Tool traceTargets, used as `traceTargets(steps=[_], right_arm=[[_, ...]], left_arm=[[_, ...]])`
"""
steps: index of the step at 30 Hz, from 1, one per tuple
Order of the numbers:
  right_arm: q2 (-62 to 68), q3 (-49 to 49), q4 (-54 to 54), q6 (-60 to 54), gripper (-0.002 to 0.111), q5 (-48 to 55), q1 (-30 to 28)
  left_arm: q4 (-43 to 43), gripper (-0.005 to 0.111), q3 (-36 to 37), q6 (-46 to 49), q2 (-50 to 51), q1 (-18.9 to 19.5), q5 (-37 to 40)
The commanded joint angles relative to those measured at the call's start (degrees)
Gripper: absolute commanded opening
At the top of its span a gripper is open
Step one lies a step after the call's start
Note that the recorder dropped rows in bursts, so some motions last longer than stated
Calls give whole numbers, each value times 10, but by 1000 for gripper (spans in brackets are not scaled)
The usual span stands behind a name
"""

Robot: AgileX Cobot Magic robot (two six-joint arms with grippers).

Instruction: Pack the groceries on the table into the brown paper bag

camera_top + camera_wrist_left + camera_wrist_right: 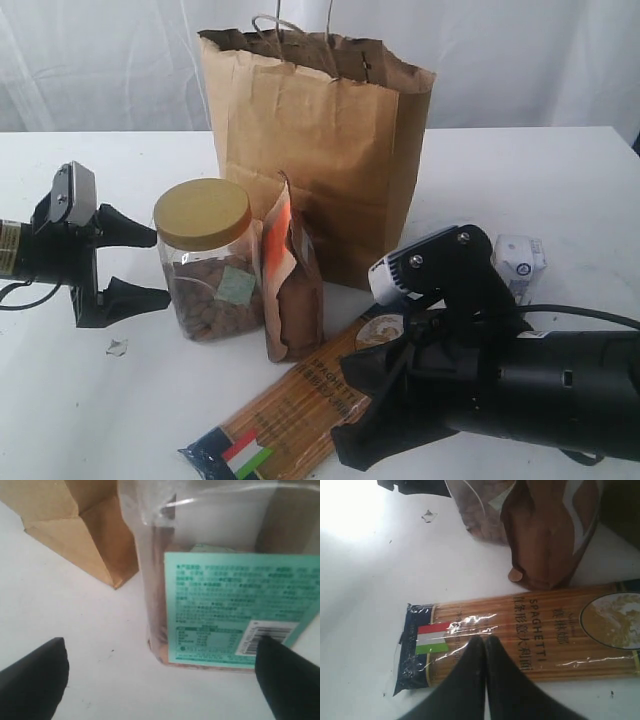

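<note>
The tall brown paper bag (320, 150) stands open at the back of the table (80, 420). In front of it are the gold-lidded clear jar (205, 260) and the small brown pouch (293, 290). My left gripper (150, 265) is open beside the jar, one finger on each side of its near face; the wrist view shows the jar's green label (235, 610) just ahead of the gripper (160, 642). The spaghetti pack (290, 415) lies flat in front. My right gripper (484, 639) is shut and empty over the pack (545, 630). The dark tin and the bottle are out of view.
A white-blue carton (520, 262) lies at the right behind my right arm. A small white lump (117, 346) sits on the table below the left gripper. The bag's bottom corner (85, 530) is close to the jar.
</note>
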Motion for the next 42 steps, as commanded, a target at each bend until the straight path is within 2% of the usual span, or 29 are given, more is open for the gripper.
traceTargets(steps=[1,20,26,42], right_arm=[[-4,3,0,3,0,1,0],[-4,3,0,-6,0,1,0],[-4,3,0,-6,0,1,0],[-4,3,0,-6,0,12,0]], left_arm=[[-2,105,25,-7,-17,-4,-4],[-3,105,41,0,-35,-26,-4],[-50,105,41,7,-35,-43,-4],[-46,105,41,-23,-35,-43,-4]])
